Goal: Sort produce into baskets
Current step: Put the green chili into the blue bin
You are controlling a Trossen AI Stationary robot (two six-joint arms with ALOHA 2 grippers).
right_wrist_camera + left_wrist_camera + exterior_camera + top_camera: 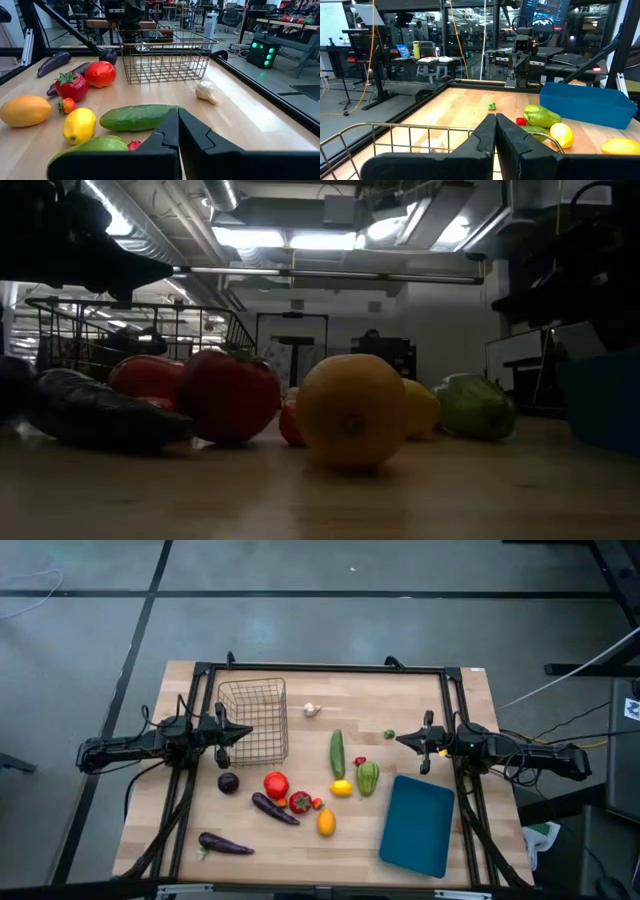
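Observation:
The toy produce lies spread on the wooden table. It includes a green cucumber [338, 753], a green pepper [368, 778], a yellow lemon [342, 788], an orange fruit [326, 822], red tomatoes [276, 784], dark eggplants [274, 808] and a white garlic [312, 709]. The silver wire basket [252, 720] stands empty at the far left. The teal tray [418, 825] lies empty at the near right. My left gripper [240, 731] is shut and empty, above the basket's left side [495, 117]. My right gripper [405, 741] is shut and empty, above the table right of the cucumber [177, 112].
A black frame [330, 668] runs around the table's edges. A long eggplant [225, 844] lies near the front left, a round one [228, 782] just in front of the basket. A small green piece [389, 734] and a small red piece [360, 761] lie near the pepper.

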